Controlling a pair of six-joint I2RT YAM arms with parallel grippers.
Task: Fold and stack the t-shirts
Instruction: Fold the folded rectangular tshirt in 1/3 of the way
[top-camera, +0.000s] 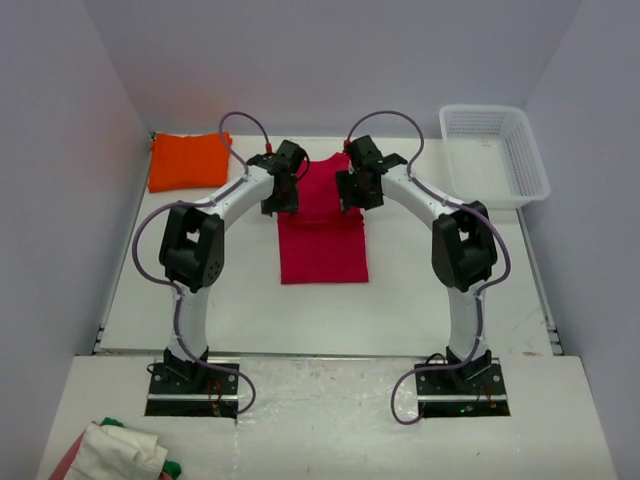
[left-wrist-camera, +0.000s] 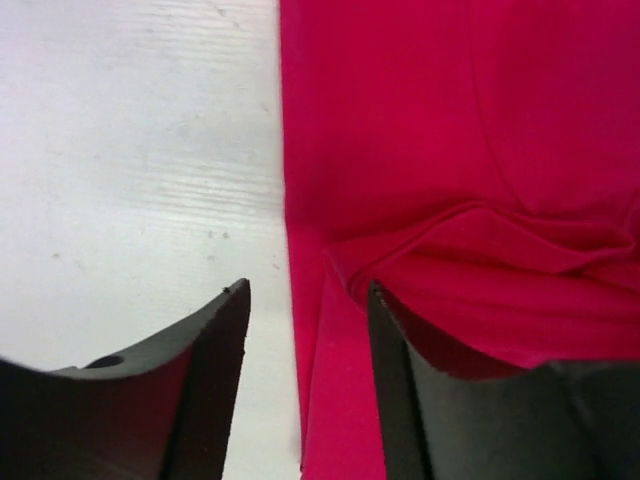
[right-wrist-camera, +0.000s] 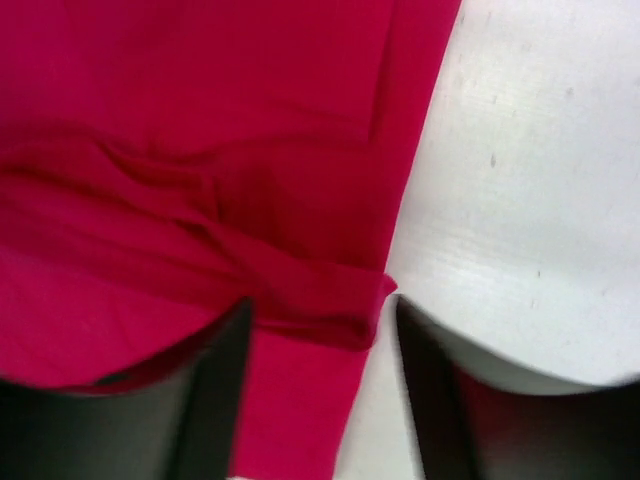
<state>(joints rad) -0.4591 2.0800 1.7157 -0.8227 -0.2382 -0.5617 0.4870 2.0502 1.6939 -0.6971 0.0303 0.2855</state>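
A crimson-red cloth t-shirt (top-camera: 322, 245) is laid folded lengthwise on the white table (top-camera: 430, 300), and a bright orange cloth t-shirt (top-camera: 188, 160) is folded at the far-left corner. The left gripper (left-wrist-camera: 308, 292) and right gripper (right-wrist-camera: 322, 305) are poised over the crimson edges, jaws parted and empty.

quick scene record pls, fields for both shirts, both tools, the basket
red t-shirt: folded narrow, centre of table, loose fold under the tools
orange t-shirt: folded, far left corner, apart from the red one
left tool: open, over the red shirt's left edge
right tool: open, over the red shirt's right edge
basket: white, far right
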